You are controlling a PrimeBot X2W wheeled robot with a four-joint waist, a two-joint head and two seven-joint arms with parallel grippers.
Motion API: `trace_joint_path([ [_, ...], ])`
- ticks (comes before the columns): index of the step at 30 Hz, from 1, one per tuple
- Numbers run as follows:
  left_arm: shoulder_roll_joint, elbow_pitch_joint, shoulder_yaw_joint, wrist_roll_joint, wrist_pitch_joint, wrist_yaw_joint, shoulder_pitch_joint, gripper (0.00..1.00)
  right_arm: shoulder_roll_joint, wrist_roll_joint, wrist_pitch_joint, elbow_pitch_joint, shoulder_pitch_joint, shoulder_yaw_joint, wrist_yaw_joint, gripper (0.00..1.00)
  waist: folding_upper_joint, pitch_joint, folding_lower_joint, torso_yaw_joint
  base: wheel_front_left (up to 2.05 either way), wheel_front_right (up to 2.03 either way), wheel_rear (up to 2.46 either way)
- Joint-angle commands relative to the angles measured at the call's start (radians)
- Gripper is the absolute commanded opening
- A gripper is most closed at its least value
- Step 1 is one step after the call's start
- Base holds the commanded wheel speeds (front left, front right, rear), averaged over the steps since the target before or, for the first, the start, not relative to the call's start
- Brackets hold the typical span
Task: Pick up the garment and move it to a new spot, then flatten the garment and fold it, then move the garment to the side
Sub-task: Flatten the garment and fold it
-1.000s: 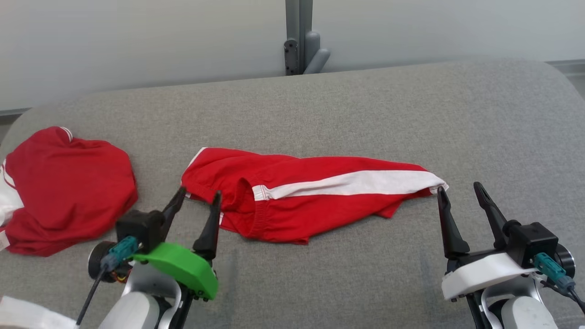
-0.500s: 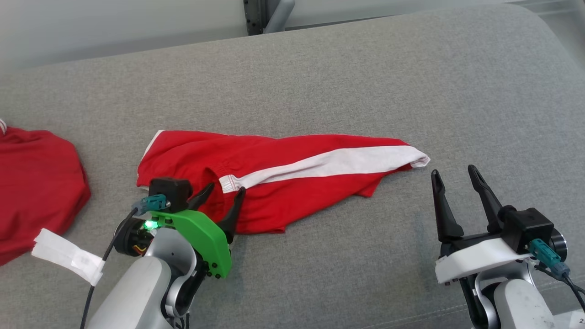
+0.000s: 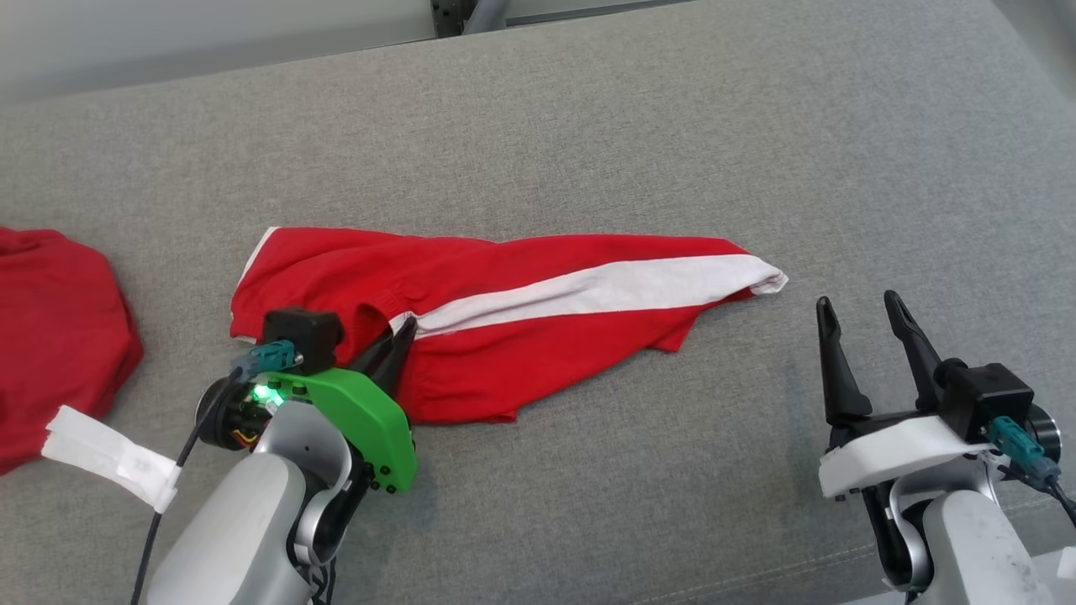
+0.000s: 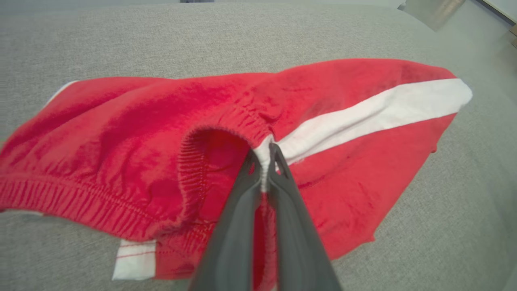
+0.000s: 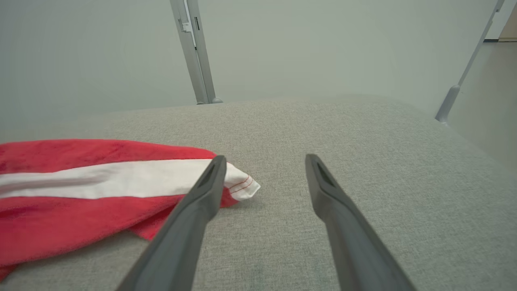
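Red shorts (image 3: 546,340) (image 4: 141,121) (image 5: 80,226) lie on the bench (image 3: 672,126), left of centre and about midway between front and back edges. The waistband (image 4: 226,121) end points at the left edge, and the white stripe (image 3: 605,290) runs to the hem (image 3: 769,277) on the right. The left gripper (image 3: 403,328) (image 4: 264,153) is clamped on the waistband where the stripe starts, fingers (image 4: 238,210) pinched together with fabric between. The right gripper (image 3: 857,300) (image 5: 265,158) has its jaws apart and holds nothing. It sits just beside the hem, nearer the front edge; it doesn't touch it. A second red garment (image 3: 50,336) is bunched at the left edge, apart from the shorts. There's a white tape tag (image 3: 109,458) on the left arm's cable and a grey post (image 5: 194,52) behind the back edge.
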Motion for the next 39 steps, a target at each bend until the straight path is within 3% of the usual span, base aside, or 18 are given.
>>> trace_joint_path([
  [1, 0.012, -0.009, 0.0, 0.007, -0.003, 0.005, -0.022, 0.0, -0.012, -0.002, -0.004, 0.017, -0.019, -0.002, 0.0, 1.0, 0.0, 0.008, -0.0001, 0.008, 0.0, 0.0, 0.0],
  [17, 0.01, -0.077, -0.035, 0.042, 0.003, 0.017, -0.059, 0.0, -0.121, 0.008, -0.025, 0.378, -0.247, 0.141, 0.0, 1.0, 0.0, 0.072, -0.0001, 0.088, 0.0, 0.0, 0.0],
  [18, 0.009, -0.078, -0.035, 0.043, -0.003, 0.018, -0.06, 0.0, -0.122, 0.006, -0.028, 0.391, -0.257, 0.149, 0.0, 0.47, 0.0, 0.073, -0.0001, 0.09, 0.0, 0.0, 0.0],
  [19, 0.01, -0.078, -0.035, 0.044, -0.007, 0.019, -0.06, 0.0, -0.124, 0.006, -0.031, 0.399, -0.267, 0.153, 0.0, 0.28, 0.0, 0.073, -0.0001, 0.091, 0.0, 0.0, 0.0],
  [20, 0.009, -0.078, -0.035, 0.045, -0.014, 0.019, -0.058, 0.0, -0.127, 0.009, -0.034, 0.405, -0.272, 0.155, 0.0, 0.0, 0.0, 0.071, -0.0001, 0.093, 0.0, 0.0, 0.0],
  [28, 0.02, -0.106, -0.026, 0.068, -0.072, 0.033, -0.047, 0.0, -0.14, 0.014, -0.051, 0.355, -0.263, 0.131, 0.0, 0.0, 0.0, 0.035, -0.0001, 0.094, 0.0, 0.0, 0.0],
  [39, 0.088, -0.342, 0.017, 0.134, -0.081, 0.098, -0.098, 0.0, -0.157, -0.056, -0.039, -0.044, -0.255, 0.04, 0.0, 0.0, 0.0, -0.07, -0.0001, 0.089, 0.0, 0.0, 0.0],
])
